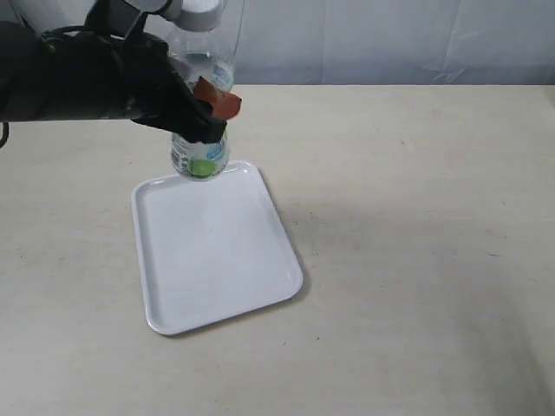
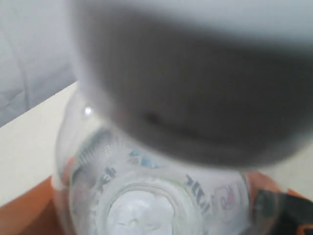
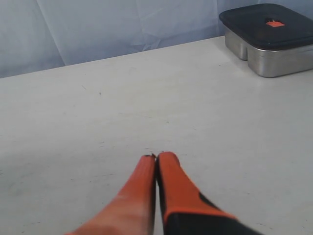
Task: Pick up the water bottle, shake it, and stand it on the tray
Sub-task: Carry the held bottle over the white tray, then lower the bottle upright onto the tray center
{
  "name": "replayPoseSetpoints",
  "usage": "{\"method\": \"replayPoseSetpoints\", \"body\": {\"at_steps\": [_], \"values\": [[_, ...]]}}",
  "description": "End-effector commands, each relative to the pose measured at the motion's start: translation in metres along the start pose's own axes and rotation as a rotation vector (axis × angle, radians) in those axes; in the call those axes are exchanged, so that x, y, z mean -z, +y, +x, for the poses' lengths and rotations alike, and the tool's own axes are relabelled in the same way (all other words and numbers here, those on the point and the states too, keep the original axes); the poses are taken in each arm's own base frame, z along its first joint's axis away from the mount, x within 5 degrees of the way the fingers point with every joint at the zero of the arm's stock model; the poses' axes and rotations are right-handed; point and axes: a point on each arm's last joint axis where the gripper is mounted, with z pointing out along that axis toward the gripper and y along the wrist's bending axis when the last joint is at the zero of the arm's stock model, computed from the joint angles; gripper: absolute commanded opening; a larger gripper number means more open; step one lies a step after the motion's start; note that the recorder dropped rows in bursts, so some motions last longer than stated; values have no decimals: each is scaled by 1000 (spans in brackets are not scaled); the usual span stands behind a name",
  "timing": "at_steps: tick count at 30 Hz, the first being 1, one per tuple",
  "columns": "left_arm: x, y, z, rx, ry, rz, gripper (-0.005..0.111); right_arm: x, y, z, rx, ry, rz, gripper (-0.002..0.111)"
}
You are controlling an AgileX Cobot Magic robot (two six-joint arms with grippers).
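The water bottle [image 1: 201, 95], clear with a white cap at the top and a white-and-green label low down, hangs upright over the far edge of the white tray [image 1: 217, 251]. My left gripper [image 1: 211, 117] is shut on the bottle's middle with its orange fingers. The left wrist view looks down along the bottle [image 2: 146, 196], its blurred cap filling the upper part and orange fingers [image 2: 29, 210] on either side. The bottle's base does not touch the tray. My right gripper [image 3: 156, 157] is shut and empty over bare table; it is out of the exterior view.
A metal container with a dark lid [image 3: 269, 36] stands far off in the right wrist view. A pale curtain backs the cream table [image 1: 416, 217].
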Motion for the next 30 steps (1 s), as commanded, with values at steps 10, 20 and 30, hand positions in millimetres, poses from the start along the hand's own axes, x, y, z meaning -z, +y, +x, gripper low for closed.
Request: {"method": "replayPoseSetpoints", "body": {"at_steps": [10, 20, 30], "values": [[6, 2, 31, 282, -313, -151, 0, 0, 0, 0, 3, -10, 4, 4], [8, -7, 72, 324, -288, -125, 0, 0, 0, 0, 3, -10, 4, 4], [-6, -13, 84, 323, -239, -63, 0, 0, 0, 0, 3, -10, 4, 4]]}}
